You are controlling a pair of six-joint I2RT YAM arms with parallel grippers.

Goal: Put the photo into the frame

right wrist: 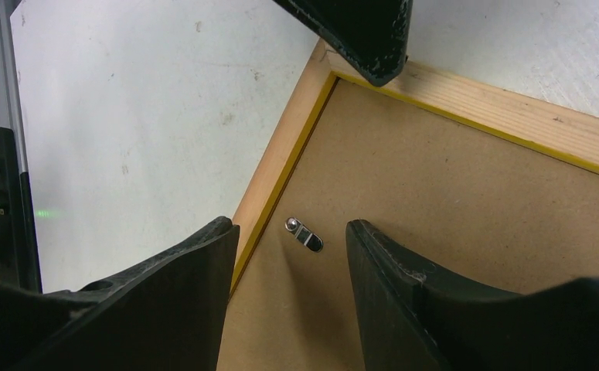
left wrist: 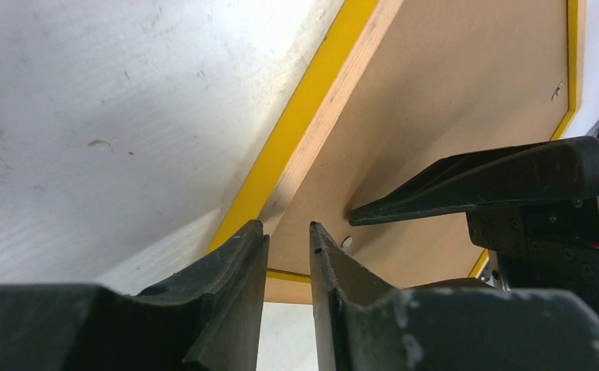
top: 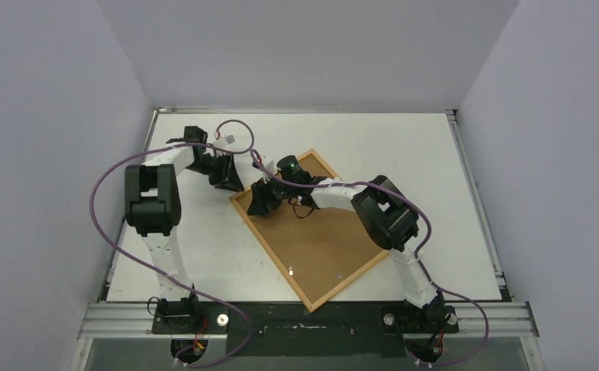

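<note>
Both by thin yellow-and-wood frame [right wrist: 466, 97], ten-o'clock corner: left gripper [left wrist: 286, 232] narrow, empty; right gripper [right wrist: 290, 230] wide astride silver clip [right wrist: 305, 235], likely latching.

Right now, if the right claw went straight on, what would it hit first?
Likely the small metal clip on the brown backing panel, right ahead of the open right gripper; depth is unclear.
</note>
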